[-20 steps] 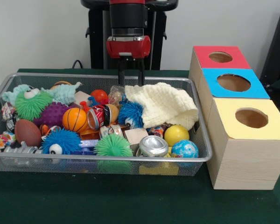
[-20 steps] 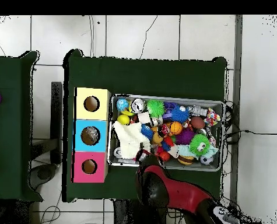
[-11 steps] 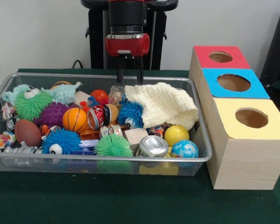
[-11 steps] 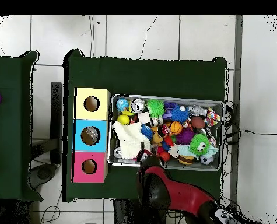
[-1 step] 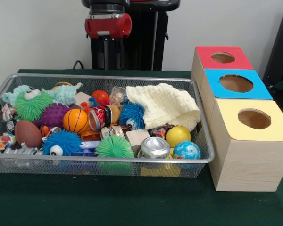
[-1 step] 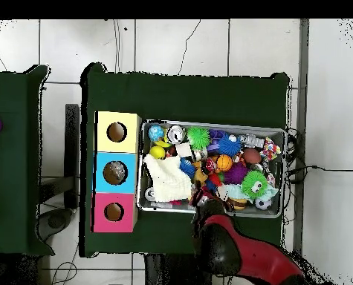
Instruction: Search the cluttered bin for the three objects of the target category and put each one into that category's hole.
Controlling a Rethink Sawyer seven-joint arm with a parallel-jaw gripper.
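Wire-mesh bin (image 5: 104, 160) on the green table (image 5: 132, 207), packed with toys. Gripper (image 5: 108, 55) hangs over the bin, just inside its far rim, above the clutter, touching nothing. Two dark fingers (image 5: 105, 54) point down with a gap between them, nothing held: claw spread and empty. In the overhead view the red arm (image 6: 231, 245) sits at 6 o'clock of the bin (image 6: 276, 133).

Target category can't be read from the frames. Bin contents, front view, clock positions from bin centre:
- cream knit cloth (image 5: 165, 106) at 2 o'clock, draped over other items
- blue spiky ball (image 5: 132, 115) just beside the cloth's left edge
- silver can (image 5: 155, 147) at 5 o'clock, yellow ball (image 5: 178, 135) and globe-print ball (image 5: 187, 150) beside it
- green spiky ball (image 5: 114, 147) at 6 o'clock
- mini basketball (image 5: 75, 120) and brown football (image 5: 28, 133) at 9 o'clock
- green fuzzy creature (image 5: 32, 104) at 10 o'clock

Three wooden boxes stand in a row at 3 o'clock of the bin, each with a round hole on top: red box (image 5: 221, 57) farthest, blue box (image 5: 236, 84) in the middle, yellow box (image 5: 252, 120) nearest.
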